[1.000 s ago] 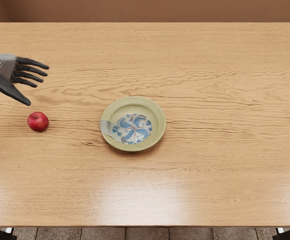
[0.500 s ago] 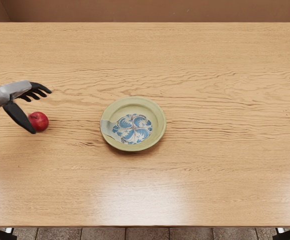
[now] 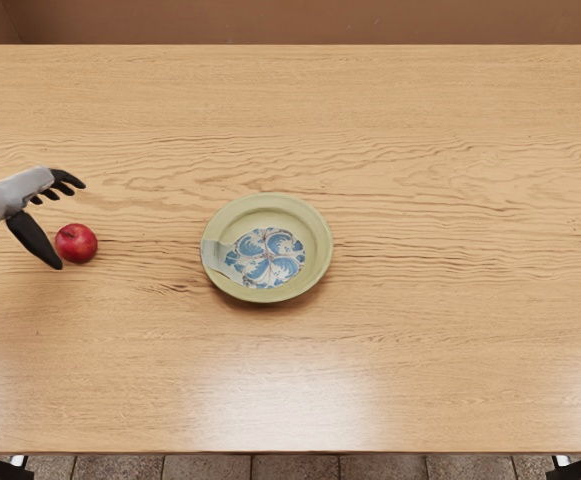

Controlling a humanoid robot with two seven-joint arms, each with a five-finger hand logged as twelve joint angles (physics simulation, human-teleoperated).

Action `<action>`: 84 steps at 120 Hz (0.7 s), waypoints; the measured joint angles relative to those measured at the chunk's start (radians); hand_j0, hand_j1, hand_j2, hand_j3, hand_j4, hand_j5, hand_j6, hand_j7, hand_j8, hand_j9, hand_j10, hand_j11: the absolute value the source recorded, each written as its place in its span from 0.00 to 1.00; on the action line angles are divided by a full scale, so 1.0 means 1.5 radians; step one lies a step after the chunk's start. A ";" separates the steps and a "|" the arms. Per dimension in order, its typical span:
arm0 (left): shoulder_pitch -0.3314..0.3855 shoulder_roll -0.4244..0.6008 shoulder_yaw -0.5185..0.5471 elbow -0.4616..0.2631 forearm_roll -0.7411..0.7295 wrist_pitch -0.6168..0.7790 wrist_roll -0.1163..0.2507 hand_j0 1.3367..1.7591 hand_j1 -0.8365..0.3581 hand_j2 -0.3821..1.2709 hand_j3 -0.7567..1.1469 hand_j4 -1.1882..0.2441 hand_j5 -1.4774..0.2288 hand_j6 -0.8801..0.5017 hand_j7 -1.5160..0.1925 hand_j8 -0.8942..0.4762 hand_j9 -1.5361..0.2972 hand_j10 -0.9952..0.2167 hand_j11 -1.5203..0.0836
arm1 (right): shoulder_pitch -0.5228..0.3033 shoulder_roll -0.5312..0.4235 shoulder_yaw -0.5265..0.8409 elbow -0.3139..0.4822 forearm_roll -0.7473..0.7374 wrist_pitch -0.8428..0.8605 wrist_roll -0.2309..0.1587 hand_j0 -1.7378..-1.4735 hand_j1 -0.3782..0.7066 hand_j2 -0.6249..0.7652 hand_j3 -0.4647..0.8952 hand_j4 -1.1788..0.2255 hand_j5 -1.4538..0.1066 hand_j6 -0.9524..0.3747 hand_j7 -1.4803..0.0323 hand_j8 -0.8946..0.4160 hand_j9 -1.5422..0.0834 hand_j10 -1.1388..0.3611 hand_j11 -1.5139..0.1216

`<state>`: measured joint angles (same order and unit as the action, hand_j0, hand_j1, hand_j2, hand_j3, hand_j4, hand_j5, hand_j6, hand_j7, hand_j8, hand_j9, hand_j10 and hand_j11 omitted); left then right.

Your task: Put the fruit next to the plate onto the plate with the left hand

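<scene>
A small red apple (image 3: 76,243) lies on the wooden table, well to the left of a green-rimmed plate (image 3: 312,221) with a blue floral centre. My left hand (image 3: 46,214) reaches in from the left edge, low over the table, just left of the apple. Its fingers are spread: the thumb points down beside the apple's left side and the other fingers extend behind it. It holds nothing. The plate has nothing on it. The right arm does not show.
The wooden table (image 3: 420,350) fills the view, with a brown wall along the far edge and the near edge at the bottom of the picture.
My left hand came down from above and behind the apple to table level, then drew back slightly to the left. The apple and plate have not moved.
</scene>
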<state>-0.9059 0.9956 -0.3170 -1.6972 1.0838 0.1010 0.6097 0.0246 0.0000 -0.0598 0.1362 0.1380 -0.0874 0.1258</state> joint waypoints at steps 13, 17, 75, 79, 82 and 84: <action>-0.007 -0.025 0.011 0.008 0.001 0.002 0.001 0.76 0.74 0.27 0.40 0.65 0.67 0.45 0.70 0.46 0.66 0.61 0.74 | 0.000 0.000 0.000 0.000 0.000 0.000 0.000 0.30 0.07 0.44 0.34 0.81 0.90 0.69 0.95 0.66 0.92 0.74 0.90; -0.014 -0.025 0.017 0.013 0.001 0.002 0.001 0.76 0.74 0.27 0.40 0.65 0.67 0.45 0.70 0.46 0.66 0.61 0.74 | 0.000 0.000 0.000 0.000 0.000 0.000 0.000 0.30 0.07 0.44 0.34 0.81 0.90 0.69 0.95 0.66 0.92 0.74 0.90; -0.142 -0.053 0.209 0.057 0.000 -0.001 0.001 0.76 0.74 0.26 0.40 0.65 0.67 0.45 0.70 0.46 0.66 0.61 0.74 | 0.004 0.000 0.000 0.000 0.000 0.000 0.000 0.30 0.07 0.44 0.34 0.81 0.90 0.69 0.95 0.66 0.92 0.74 0.90; -0.142 -0.059 0.212 0.063 0.000 -0.001 0.001 0.76 0.74 0.26 0.40 0.65 0.67 0.45 0.70 0.46 0.66 0.61 0.74 | 0.004 0.000 0.000 0.000 0.000 0.000 0.000 0.30 0.07 0.44 0.34 0.81 0.90 0.69 0.95 0.66 0.92 0.74 0.90; -0.142 -0.064 0.215 0.067 0.000 -0.001 0.001 0.76 0.74 0.26 0.40 0.65 0.67 0.45 0.70 0.46 0.66 0.61 0.74 | 0.004 0.000 0.000 0.000 0.000 0.000 0.000 0.30 0.07 0.44 0.34 0.81 0.90 0.69 0.95 0.66 0.92 0.74 0.90; -0.142 -0.067 0.216 0.069 -0.001 -0.001 0.001 0.76 0.74 0.26 0.40 0.65 0.67 0.45 0.70 0.46 0.66 0.61 0.74 | 0.004 0.000 0.000 0.000 0.000 0.000 0.000 0.30 0.07 0.44 0.34 0.81 0.90 0.69 0.95 0.66 0.92 0.74 0.90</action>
<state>-1.1192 0.8949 0.0068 -1.5939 1.0828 0.0999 0.6109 0.0305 0.0000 -0.0598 0.1364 0.1380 -0.0874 0.1258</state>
